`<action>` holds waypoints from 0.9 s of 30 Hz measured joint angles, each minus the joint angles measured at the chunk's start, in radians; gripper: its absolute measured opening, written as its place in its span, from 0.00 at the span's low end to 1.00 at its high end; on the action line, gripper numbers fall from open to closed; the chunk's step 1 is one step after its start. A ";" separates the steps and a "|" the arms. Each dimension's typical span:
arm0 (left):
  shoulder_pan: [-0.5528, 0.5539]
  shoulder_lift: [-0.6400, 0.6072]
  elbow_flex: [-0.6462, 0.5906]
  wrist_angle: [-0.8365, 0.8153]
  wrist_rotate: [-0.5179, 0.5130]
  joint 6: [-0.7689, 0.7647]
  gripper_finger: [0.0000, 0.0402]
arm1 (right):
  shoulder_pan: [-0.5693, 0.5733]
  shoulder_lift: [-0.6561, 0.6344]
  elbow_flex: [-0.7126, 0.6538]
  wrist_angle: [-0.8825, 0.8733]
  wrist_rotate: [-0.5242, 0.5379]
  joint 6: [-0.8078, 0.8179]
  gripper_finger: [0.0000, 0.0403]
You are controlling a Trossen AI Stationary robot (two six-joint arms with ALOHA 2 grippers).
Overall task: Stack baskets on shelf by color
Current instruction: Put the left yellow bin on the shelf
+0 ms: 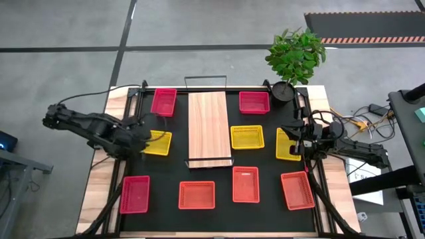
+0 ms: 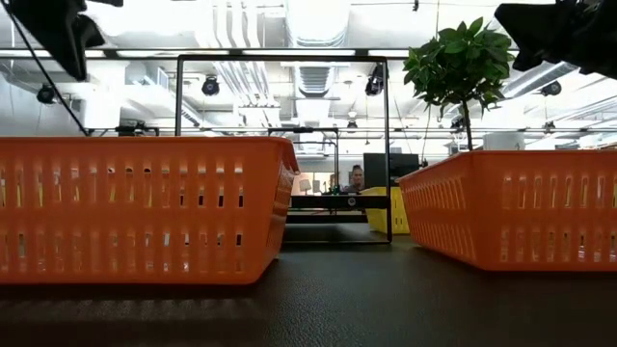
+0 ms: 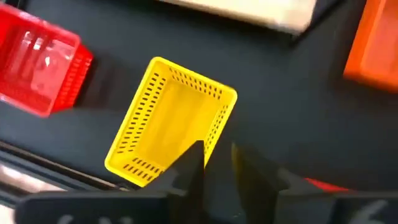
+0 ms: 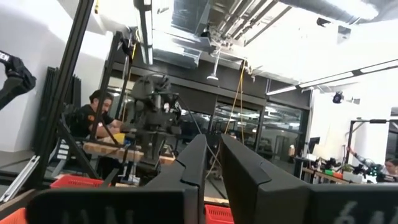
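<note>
The left gripper (image 3: 217,158) leans down over a yellow basket (image 3: 171,121), jaws slightly apart, holding nothing; the right gripper (image 4: 213,155) points level, jaws slightly apart, empty

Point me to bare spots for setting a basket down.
The shelf is bare end to end. Bare mat lies between the shelf's near end and the orange baskets. Crowded: the mat's right half, with a yellow basket close beside the shelf.
</note>
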 joint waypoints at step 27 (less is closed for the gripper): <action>0.009 0.381 -0.304 0.216 0.011 0.344 0.41 | 0.000 0.000 0.001 -0.010 -0.005 0.028 0.27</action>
